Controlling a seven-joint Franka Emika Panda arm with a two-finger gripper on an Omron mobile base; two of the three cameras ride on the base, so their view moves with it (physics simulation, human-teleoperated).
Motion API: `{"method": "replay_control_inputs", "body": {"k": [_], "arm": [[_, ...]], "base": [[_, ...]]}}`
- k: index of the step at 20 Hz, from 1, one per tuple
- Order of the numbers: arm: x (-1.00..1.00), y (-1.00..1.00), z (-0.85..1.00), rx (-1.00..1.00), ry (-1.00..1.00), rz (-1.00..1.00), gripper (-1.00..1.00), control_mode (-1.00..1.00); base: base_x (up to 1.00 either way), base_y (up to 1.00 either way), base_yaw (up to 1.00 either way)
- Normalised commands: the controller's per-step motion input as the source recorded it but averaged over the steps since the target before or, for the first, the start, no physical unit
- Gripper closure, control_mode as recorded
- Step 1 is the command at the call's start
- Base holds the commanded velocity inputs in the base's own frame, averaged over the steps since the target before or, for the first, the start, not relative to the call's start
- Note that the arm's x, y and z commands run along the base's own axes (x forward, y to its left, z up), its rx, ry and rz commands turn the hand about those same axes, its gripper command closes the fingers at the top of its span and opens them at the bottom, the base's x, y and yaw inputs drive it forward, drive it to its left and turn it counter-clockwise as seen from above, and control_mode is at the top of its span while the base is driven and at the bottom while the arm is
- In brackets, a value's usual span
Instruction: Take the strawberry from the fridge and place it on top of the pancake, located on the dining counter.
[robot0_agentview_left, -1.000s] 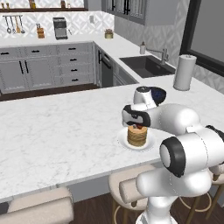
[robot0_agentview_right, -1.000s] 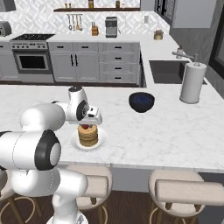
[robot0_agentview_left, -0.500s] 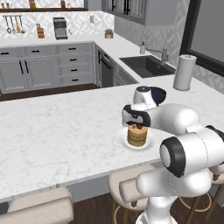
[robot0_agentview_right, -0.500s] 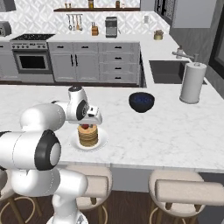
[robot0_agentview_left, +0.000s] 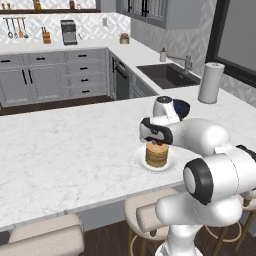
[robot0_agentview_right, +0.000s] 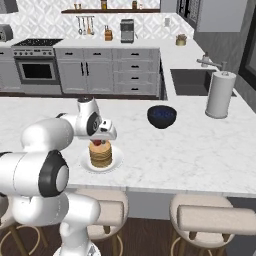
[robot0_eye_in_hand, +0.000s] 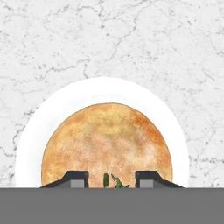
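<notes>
A stack of pancakes (robot0_agentview_left: 156, 156) (robot0_agentview_right: 101, 156) (robot0_eye_in_hand: 107, 140) sits on a white plate (robot0_agentview_left: 140, 161) (robot0_agentview_right: 85, 164) (robot0_eye_in_hand: 35, 131) on the white marble dining counter (robot0_agentview_left: 65, 150) (robot0_agentview_right: 175, 150). My gripper (robot0_agentview_left: 159, 142) (robot0_agentview_right: 100, 141) (robot0_eye_in_hand: 111, 179) hangs straight over the stack, just above its top. It is shut on the small red strawberry (robot0_agentview_left: 159, 144) (robot0_agentview_right: 98, 143). In the hand view the strawberry (robot0_eye_in_hand: 113, 181) shows as green leaves between the two fingertips. I cannot tell whether the fruit touches the top pancake. The fridge is out of view.
A dark blue bowl (robot0_agentview_left: 181, 106) (robot0_agentview_right: 161, 116) stands on the counter beyond the plate. A paper towel roll (robot0_agentview_left: 210, 82) (robot0_agentview_right: 220, 94) stands near the sink (robot0_agentview_left: 167, 75) (robot0_agentview_right: 192, 82). Beige stools (robot0_agentview_left: 45, 240) (robot0_agentview_right: 210, 220) line the counter's near edge.
</notes>
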Motion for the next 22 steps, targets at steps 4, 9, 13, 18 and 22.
{"method": "replay_control_inputs", "body": {"k": [4, 9, 13, 18, 22], "arm": [[-0.07, 0.0, 0.34, 0.0, -0.07, 0.0, 1.0, -1.0], [-0.04, 0.0, 0.02, 0.0, -0.01, 0.0, 1.0, -1.0], [0.0, 0.0, -0.38, 0.0, 0.0, 0.0, -1.0, -1.0], [0.0, 0.0, -0.27, 0.01, 0.0, 0.0, -1.0, -1.0], [0.0, 0.0, 0.0, 0.0, 0.0, 0.0, -1.0, -1.0]], "base": [[0.0, 0.0, 0.0], [0.0, 0.0, 0.0], [0.0, 0.0, 0.0], [0.0, 0.0, 0.0], [0.0, 0.0, 0.0]]}}
